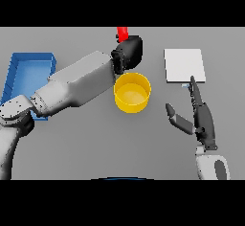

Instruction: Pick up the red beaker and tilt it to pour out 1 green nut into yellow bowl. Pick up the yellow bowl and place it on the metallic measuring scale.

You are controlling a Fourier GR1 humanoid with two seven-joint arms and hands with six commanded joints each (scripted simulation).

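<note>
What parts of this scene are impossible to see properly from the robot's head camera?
- Red beaker: only a small part shows; the left hand and the picture's top edge hide the rest, contents included.
- Left hand's fingers: turned away, so the grip is hidden.
- Green nut: none visible; the yellow bowl looks empty.
- Blue tray: its near end is hidden behind the left arm.
- Metallic scale: any display is too small to read.

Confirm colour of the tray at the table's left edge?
Blue tray, seen best in the head view, partly behind the left arm.
</note>
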